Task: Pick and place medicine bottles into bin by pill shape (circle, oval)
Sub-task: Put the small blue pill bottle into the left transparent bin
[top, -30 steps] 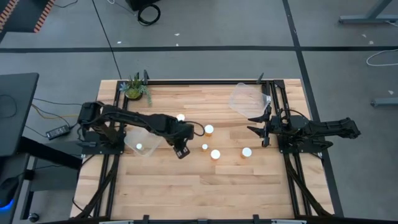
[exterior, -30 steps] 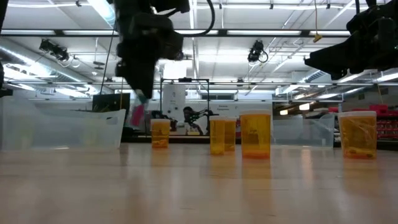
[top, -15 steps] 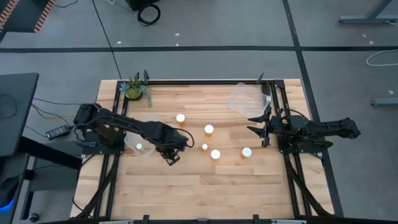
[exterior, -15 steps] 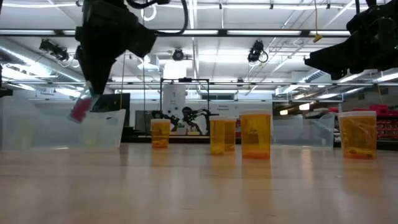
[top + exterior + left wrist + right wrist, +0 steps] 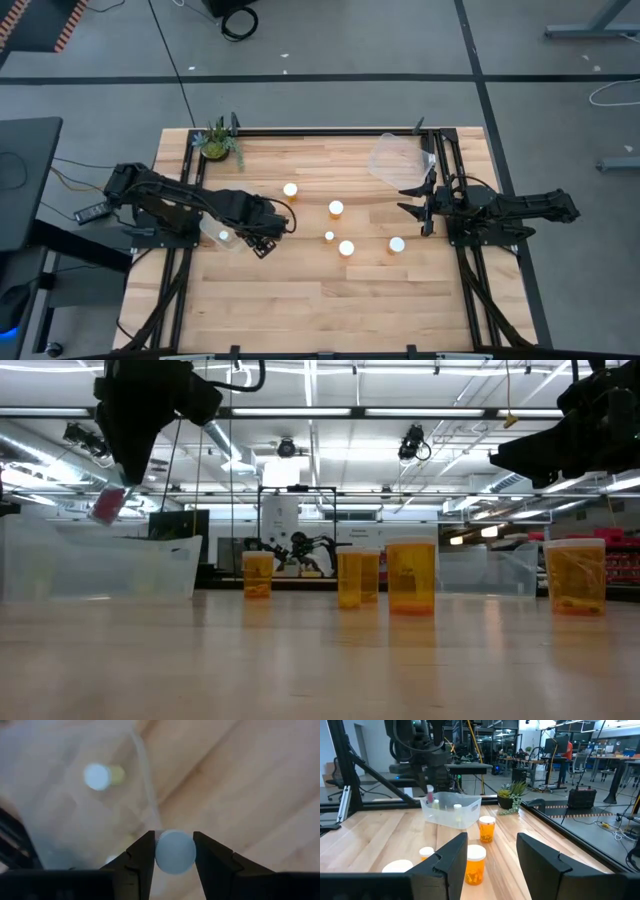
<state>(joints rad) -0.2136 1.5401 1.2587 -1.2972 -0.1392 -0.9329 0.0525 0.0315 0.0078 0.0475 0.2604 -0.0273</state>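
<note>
One bottle clamped in left pincer over bin edge (white cap and reddish body visible); labels unreadable. Right pincer part open, empty.

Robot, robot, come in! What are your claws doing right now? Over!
Left gripper shut on a bottle, over the left bin. Right gripper part open, waiting right. Five bottles left on table. Path clear.

Five medicine bottles stand loose on the worktop; two more sit in a bin, another in a pincer. Two clear bins; one potted plant; two arms.
</note>
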